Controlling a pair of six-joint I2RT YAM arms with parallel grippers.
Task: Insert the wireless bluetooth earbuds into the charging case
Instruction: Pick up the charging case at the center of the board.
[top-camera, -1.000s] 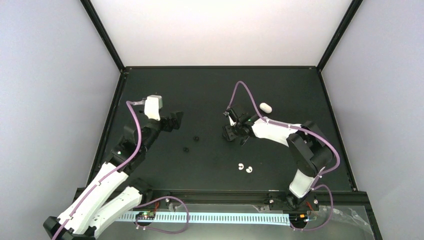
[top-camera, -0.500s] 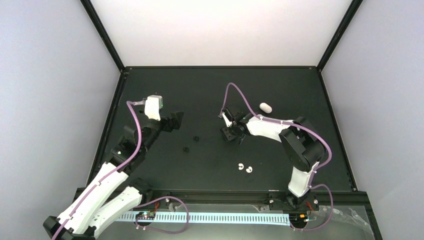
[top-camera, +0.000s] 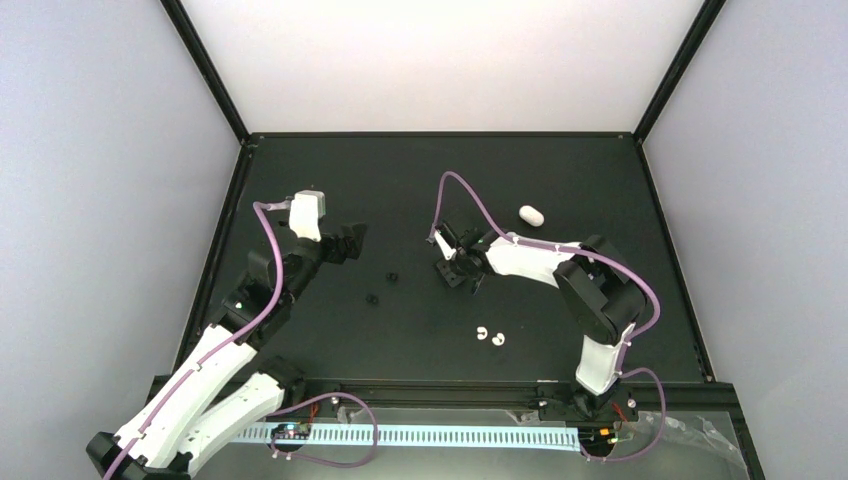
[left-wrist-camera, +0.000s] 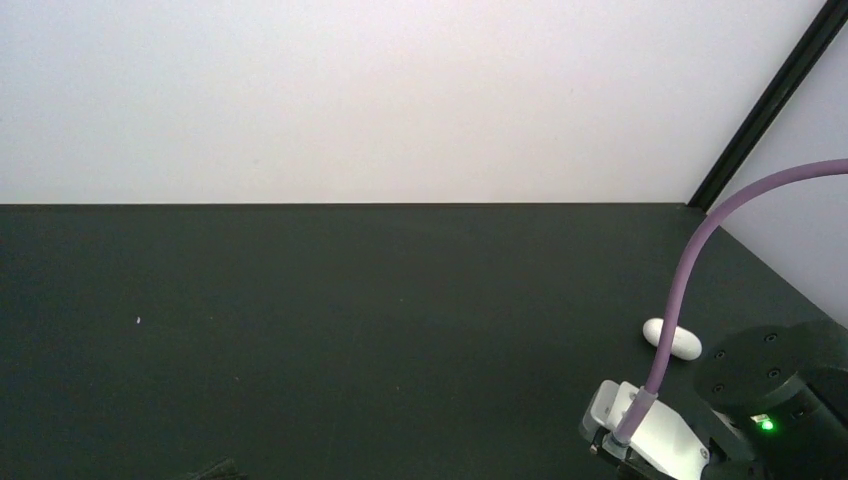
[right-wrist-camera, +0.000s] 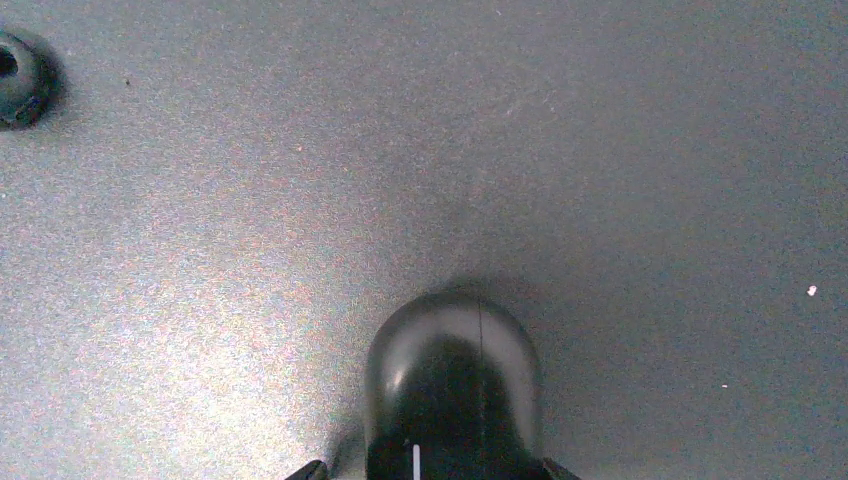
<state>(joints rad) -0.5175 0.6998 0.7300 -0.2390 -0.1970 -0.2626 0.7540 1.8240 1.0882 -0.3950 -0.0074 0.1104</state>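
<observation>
As its arm bends inward, the right end effector hangs low.

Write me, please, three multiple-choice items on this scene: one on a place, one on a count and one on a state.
1. Where does the white oval case lie?
A) at the near edge, between the arm bases
B) on the far right part of the table, beyond the right arm
C) in the far left corner

2. How many white earbuds show on the table?
A) one
B) two
C) four

3. How does the left gripper stand?
A) jaws open, nothing between them
B) shut on an earbud
C) shut on the case

Answers:
1 B, since the case lies alone on the black surface past the right arm.
2 B, since a pair lies side by side nearer than the right arm.
3 A, since the top view shows its jaws spread and empty.
</observation>
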